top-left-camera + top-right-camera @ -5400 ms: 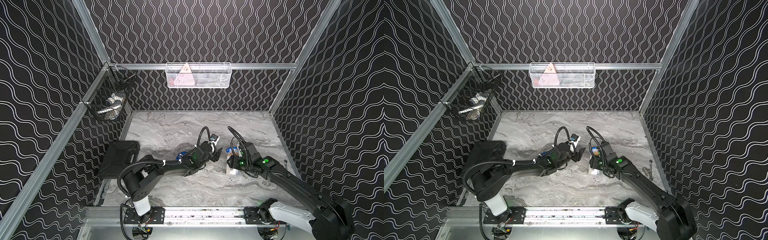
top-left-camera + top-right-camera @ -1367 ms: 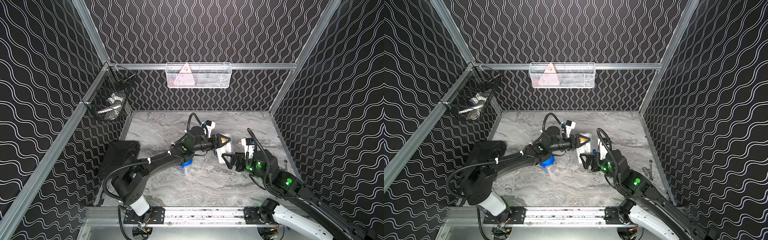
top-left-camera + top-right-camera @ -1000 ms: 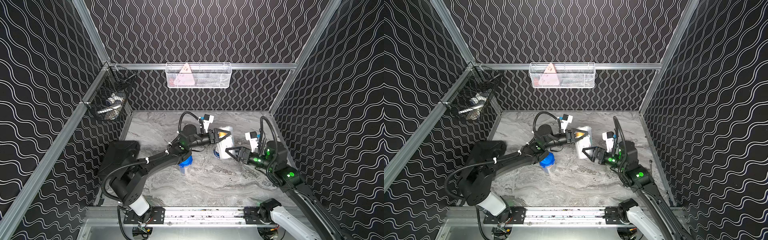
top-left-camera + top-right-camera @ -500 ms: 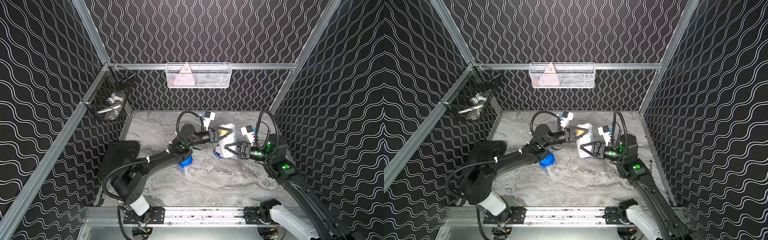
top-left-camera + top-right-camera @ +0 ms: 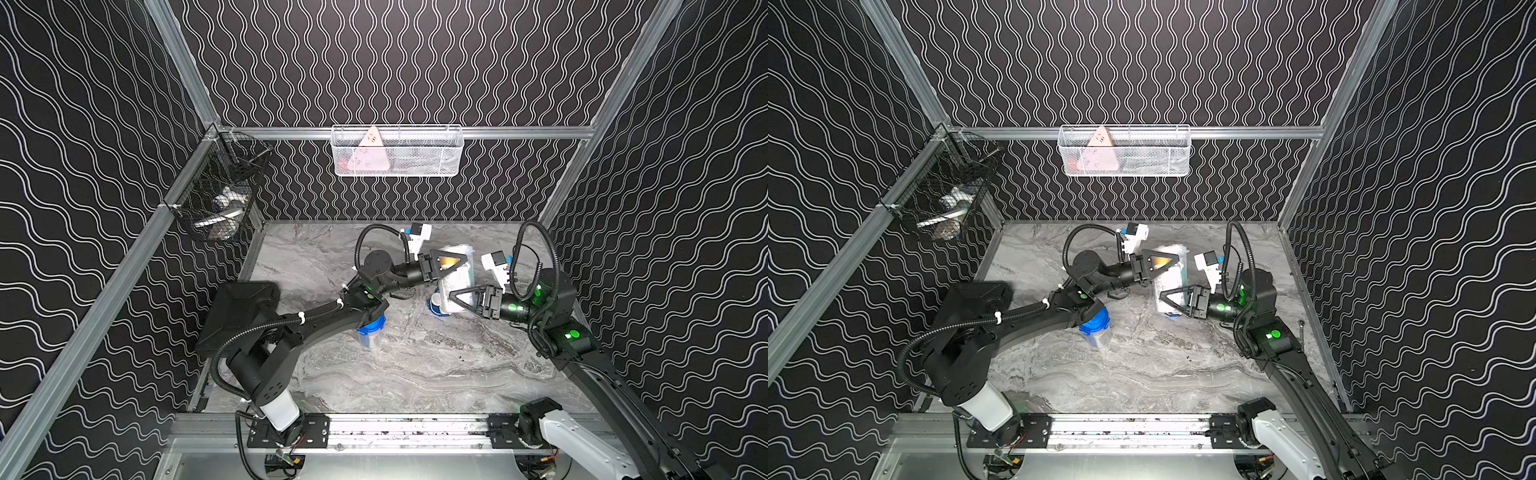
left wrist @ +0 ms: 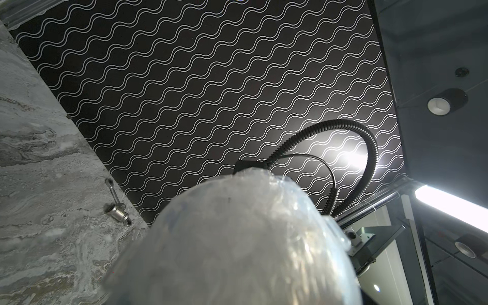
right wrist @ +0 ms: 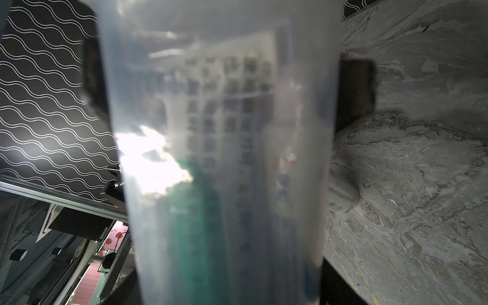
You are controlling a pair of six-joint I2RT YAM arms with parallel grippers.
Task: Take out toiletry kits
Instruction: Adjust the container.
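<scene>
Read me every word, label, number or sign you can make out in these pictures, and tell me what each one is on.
Nothing here is clear enough to quote.
On the far toiletry kit, the printed label shows rows of characters, too blurred to read.
On the pink triangular item in the white wire basket, there are a few dark marks, too small to read.
On the near toiletry kit, no lettering shows.

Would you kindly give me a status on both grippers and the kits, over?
Left gripper clamped on tilted kit cup, lid end down. Right gripper straddling same cup, grip unconfirmed. Second kit upright on table, left arm overhanging it.
</scene>
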